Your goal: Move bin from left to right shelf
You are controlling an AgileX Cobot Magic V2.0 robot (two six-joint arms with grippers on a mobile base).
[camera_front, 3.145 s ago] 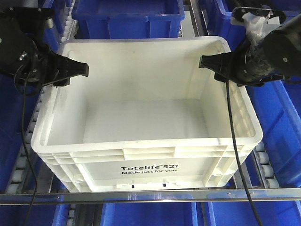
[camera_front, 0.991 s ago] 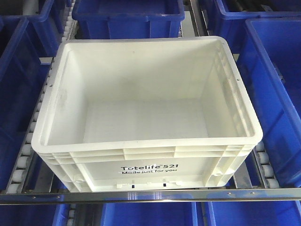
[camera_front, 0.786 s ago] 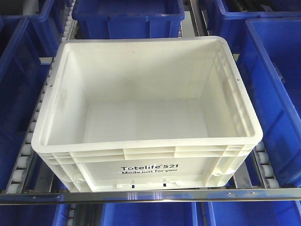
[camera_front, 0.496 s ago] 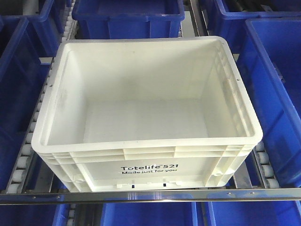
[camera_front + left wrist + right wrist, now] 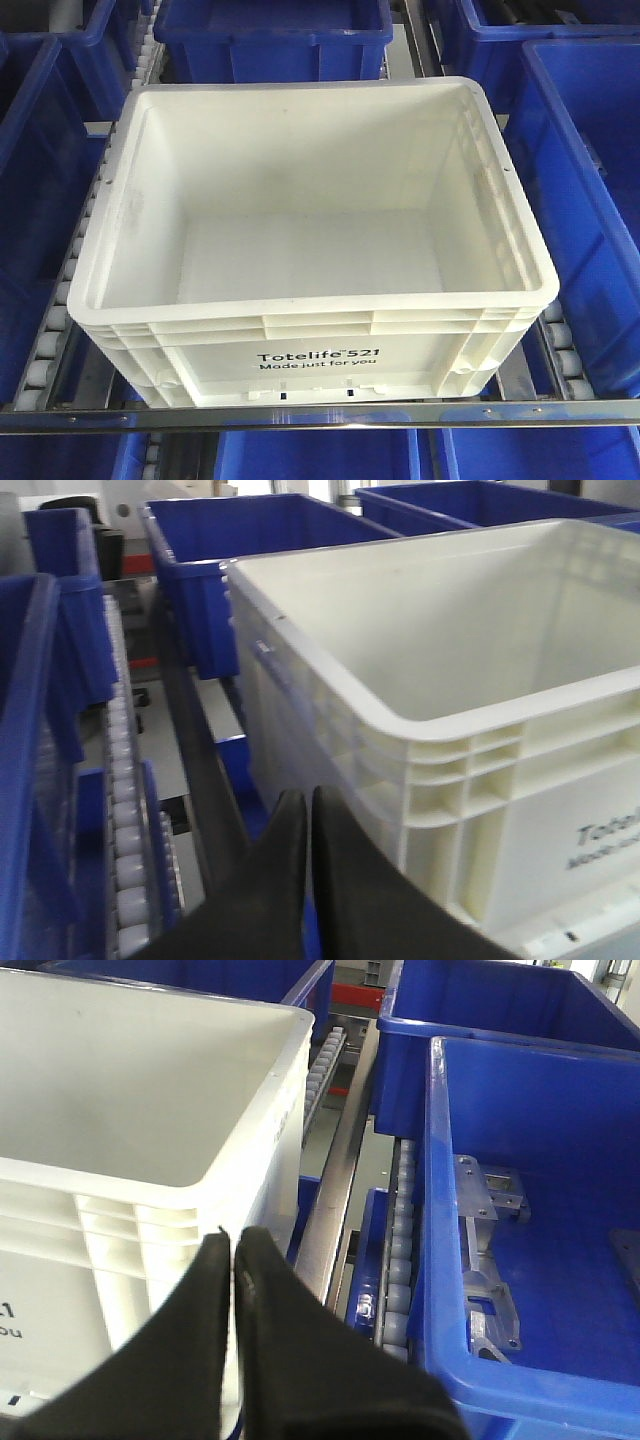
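Note:
The bin [image 5: 320, 345], a large white tote with black "Totelife 521" print on its near side, sits empty on the roller shelf at the centre of the front view. Neither gripper appears in that view. In the left wrist view my left gripper [image 5: 303, 798] is shut on nothing, low beside the bin's [image 5: 500, 810] left front corner and apart from it. In the right wrist view my right gripper [image 5: 233, 1240] is shut and empty, just off the right front corner of the bin [image 5: 130, 1210].
Blue bins flank the white one on the left [image 5: 30, 200], on the right [image 5: 600, 200] and behind [image 5: 270, 40]. Roller tracks [image 5: 45, 350] run along both sides. A metal rail [image 5: 320, 415] crosses the shelf front. The right blue bin holds a metal bracket [image 5: 490, 1250].
A moment ago both grippers were at the bin's left and right rims; they have since pulled back out of the front view. Both have also closed.

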